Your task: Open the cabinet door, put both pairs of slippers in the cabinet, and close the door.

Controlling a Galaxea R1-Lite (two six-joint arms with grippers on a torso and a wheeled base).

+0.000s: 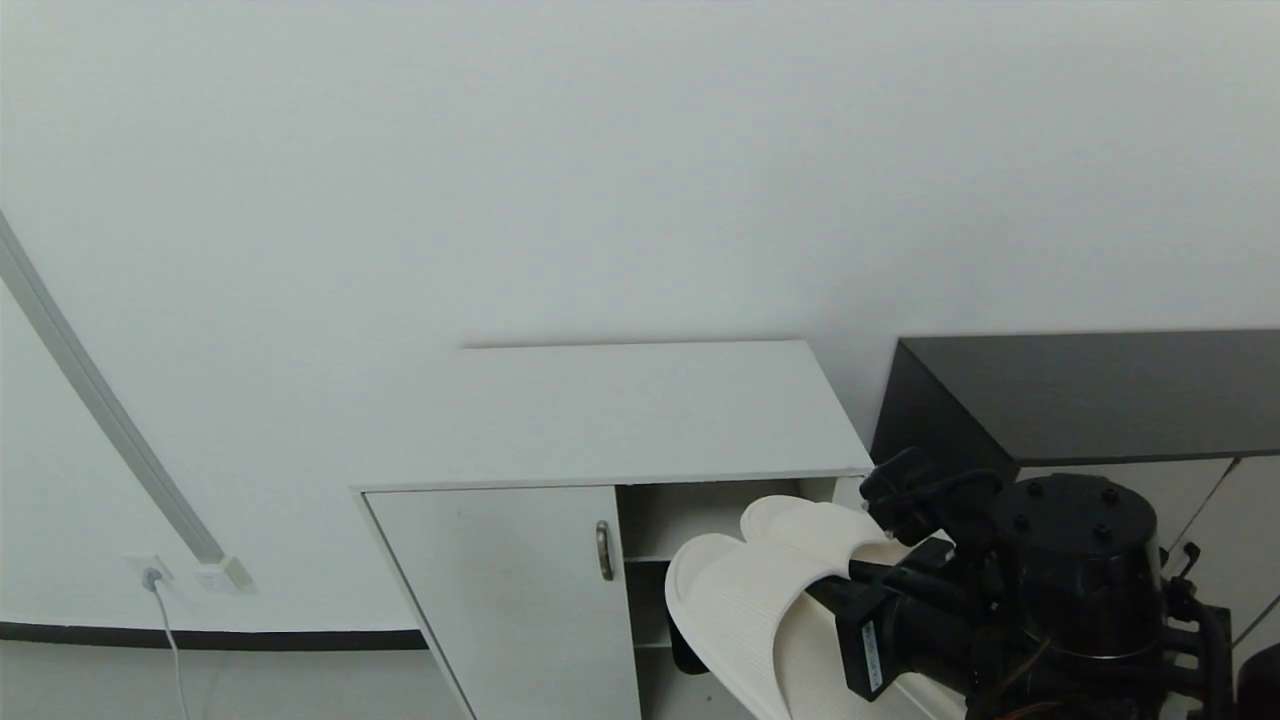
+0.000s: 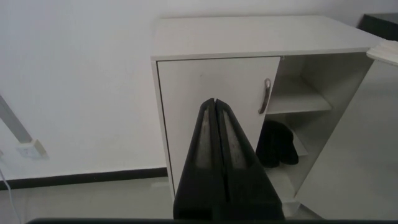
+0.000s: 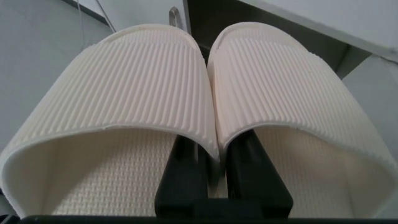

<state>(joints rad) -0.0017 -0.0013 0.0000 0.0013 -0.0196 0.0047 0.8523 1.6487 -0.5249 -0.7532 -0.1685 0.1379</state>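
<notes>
A white cabinet (image 1: 640, 410) stands against the wall. Its left door (image 1: 500, 590) is closed, with a metal handle (image 1: 603, 550); the right half (image 1: 690, 520) is open and shows shelves. My right gripper (image 1: 850, 590) is shut on a pair of cream ribbed slippers (image 1: 740, 600), held side by side in front of the open half. In the right wrist view its fingers (image 3: 186, 174) clamp the slippers' (image 3: 143, 81) inner walls together. A black pair of slippers (image 2: 277, 144) stands on the middle level inside the cabinet (image 2: 249, 31). My left gripper (image 2: 215, 107) is shut and empty, facing the closed door (image 2: 211, 81).
The right door (image 2: 373, 124) is swung out at the cabinet's right side. A dark table (image 1: 1090, 395) stands to the right of the cabinet. A wall socket with a cable (image 1: 150, 575) and a slanted cable duct (image 1: 90, 390) are on the left wall.
</notes>
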